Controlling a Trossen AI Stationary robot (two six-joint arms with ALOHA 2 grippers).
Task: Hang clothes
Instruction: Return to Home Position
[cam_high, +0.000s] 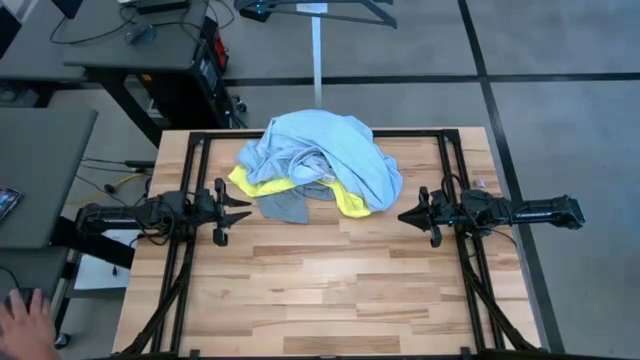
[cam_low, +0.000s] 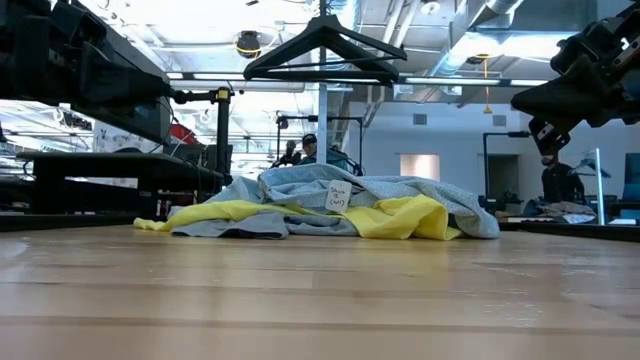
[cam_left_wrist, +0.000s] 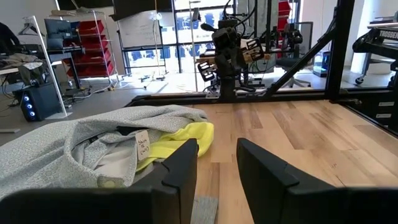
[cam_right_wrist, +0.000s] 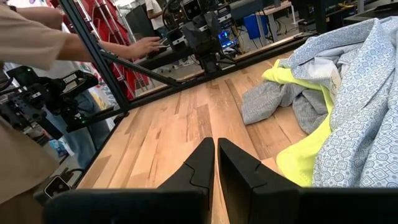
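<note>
The clothes lie in one heap on the far half of the wooden table. A pale light-blue shirt (cam_high: 325, 155) covers the top, a neon-yellow T-shirt (cam_high: 350, 200) shows under its near edge, and a grey T-shirt (cam_high: 283, 206) sticks out at the near left. Above the far edge hangs a black hanger (cam_low: 325, 50). My left gripper (cam_high: 243, 209) stands open at the table's left, pointing level toward the heap, nothing between its fingers (cam_left_wrist: 183, 168). My right gripper (cam_high: 405, 214) is shut at the table's right, level, close beside the heap's right side.
A black frame (cam_high: 200, 140) runs round the tabletop. The near half of the wood (cam_high: 330, 300) lies bare. A person's hand (cam_high: 25, 320) shows at the near left beyond the table, and a person's arm (cam_right_wrist: 93, 46) reaches over the left side in the right wrist view.
</note>
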